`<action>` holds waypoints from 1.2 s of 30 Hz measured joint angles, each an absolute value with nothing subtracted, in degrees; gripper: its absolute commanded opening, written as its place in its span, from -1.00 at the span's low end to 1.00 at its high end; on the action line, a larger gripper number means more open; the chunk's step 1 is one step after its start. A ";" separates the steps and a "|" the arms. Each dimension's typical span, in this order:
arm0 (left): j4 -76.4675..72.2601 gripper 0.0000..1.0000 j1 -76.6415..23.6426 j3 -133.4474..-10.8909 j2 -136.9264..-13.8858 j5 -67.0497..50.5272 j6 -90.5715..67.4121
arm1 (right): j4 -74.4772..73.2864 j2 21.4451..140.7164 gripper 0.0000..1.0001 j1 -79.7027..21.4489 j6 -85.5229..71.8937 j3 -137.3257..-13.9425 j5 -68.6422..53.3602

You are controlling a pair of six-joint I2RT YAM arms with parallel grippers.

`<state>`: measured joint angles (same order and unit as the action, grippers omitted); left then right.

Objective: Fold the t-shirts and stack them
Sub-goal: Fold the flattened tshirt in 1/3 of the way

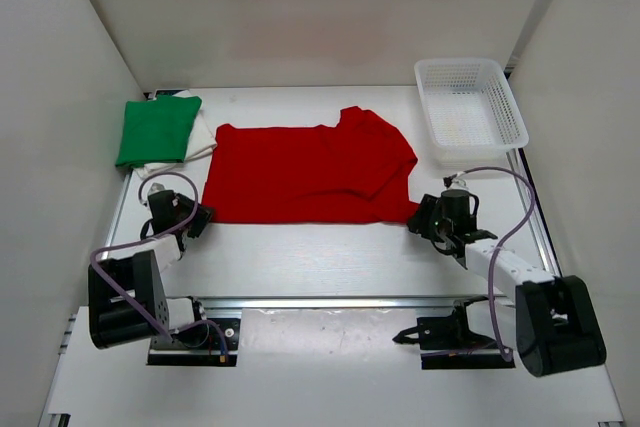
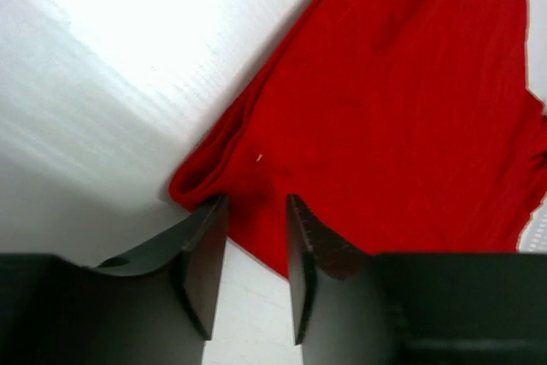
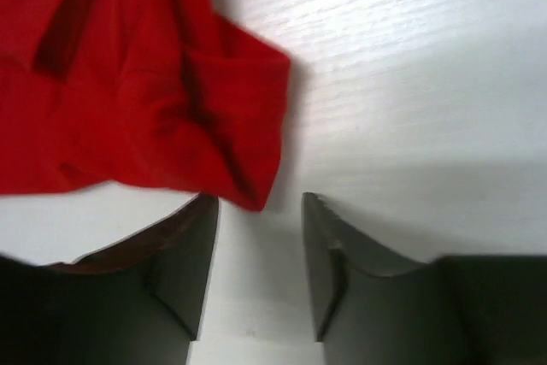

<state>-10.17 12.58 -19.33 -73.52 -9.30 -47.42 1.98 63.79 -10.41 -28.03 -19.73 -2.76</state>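
- the red t-shirt (image 1: 300, 172) lay flat in the middle of the surface (image 1: 320, 262); plain bright red, doubled over into a wide band, a few soft creases in it
- its long axis ran left to right, roughly parallel to the near edge of the surface; the near hem was a fairly straight line, the far edge bumped up toward the right end
- the right end had an extra layer folded over it with a slanted edge; looked like a sleeve, but I couldn't tell which end the collar was at
- the green t-shirt (image 1: 155, 132) sat folded at the far left corner, on top of the white t-shirt (image 1: 205, 137), which peeked out along its right and near sides; that pair ran near to far
- left claw (image 1: 195, 217) was at the near left corner of the red one; in the wrist view the left claw (image 2: 256, 203) had its jaws apart, with the folded corner lying flat between the tips, not pinched
- right claw (image 1: 425, 219) was at the near right corner; the wrist view showed the right claw (image 3: 261, 203) parted too, with the cloth corner just off the left tip
- white mesh basket (image 1: 465, 107) was at the far right, apart from the shirts
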 measured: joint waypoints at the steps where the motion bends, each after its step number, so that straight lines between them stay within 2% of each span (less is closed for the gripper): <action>1: -10.74 -0.08 12.58 -19.55 -74.11 -9.54 -47.55 | 2.96 65.32 -0.26 -9.47 -28.03 -19.73 -3.38; 4: -11.84 -0.43 12.34 -20.40 -75.99 -9.67 -47.79 | 6.68 69.65 -0.88 -7.79 -28.25 -20.88 -4.60; 5: -12.16 -0.54 12.29 -20.62 -76.82 -9.78 -47.92 | 7.27 70.74 -0.95 -7.77 -28.40 -21.10 -4.64; 7: -12.51 -0.92 12.21 -21.26 -78.35 -9.76 -47.86 | 8.25 71.72 -1.00 -7.79 -29.02 -21.23 -4.86; 8: -12.49 -1.00 12.10 -21.54 -78.85 -9.67 -47.99 | 8.23 71.70 -1.00 -7.75 -29.36 -21.23 -4.84; 14: -11.75 -1.00 11.44 -22.09 -78.65 -9.47 -47.03 | 6.17 64.58 -1.00 -2.61 -32.05 -18.68 -7.01; 18: -9.37 -1.00 10.76 -19.38 -72.93 -8.38 -46.19 | -0.14 51.22 -1.00 1.30 -33.43 -13.96 -7.53; 21: -6.26 -0.99 10.87 -15.31 -64.84 -8.10 -45.23 | -7.73 41.36 -0.99 -0.08 -35.42 -12.84 -5.30; 22: -4.89 -0.85 11.25 -13.89 -62.24 -8.10 -44.99 | -9.67 39.13 -1.00 -0.93 -36.07 -12.86 -4.73; 23: -2.98 -0.76 11.81 -12.51 -59.13 -8.14 -44.69 | -11.42 37.30 -0.87 -1.54 -36.56 -12.86 -4.12; 25: 0.62 -0.38 13.26 -9.67 -52.73 -8.47 -44.14 | -15.05 33.95 -0.33 -2.20 -37.32 -12.93 -3.18; 26: 2.57 -0.32 14.11 -8.60 -49.76 -8.80 -43.88 | -16.75 32.67 -0.22 -2.42 -37.63 -13.02 -2.24; 27: 4.47 -0.31 15.00 -7.77 -46.59 -9.13 -43.81 | -18.09 31.99 -0.10 -2.68 -37.50 -13.28 -1.56; 29: 7.20 -0.43 15.92 -7.62 -42.59 -9.56 -43.72 | -19.77 31.68 -0.07 -3.03 -36.95 -14.17 -1.08; 31: 8.88 -0.43 15.44 -9.28 -41.85 -10.28 -43.31 | -20.86 32.10 -0.30 -3.51 -35.81 -15.92 -0.82; 32: 9.26 -0.41 14.59 -10.48 -42.46 -10.41 -43.20 | -20.80 32.58 -0.35 -3.79 -35.27 -16.93 -0.91; 36: 7.16 -0.44 5.52 -17.02 -47.88 -8.51 -43.53 | -15.68 39.83 -0.87 -6.96 -33.41 -20.73 -3.22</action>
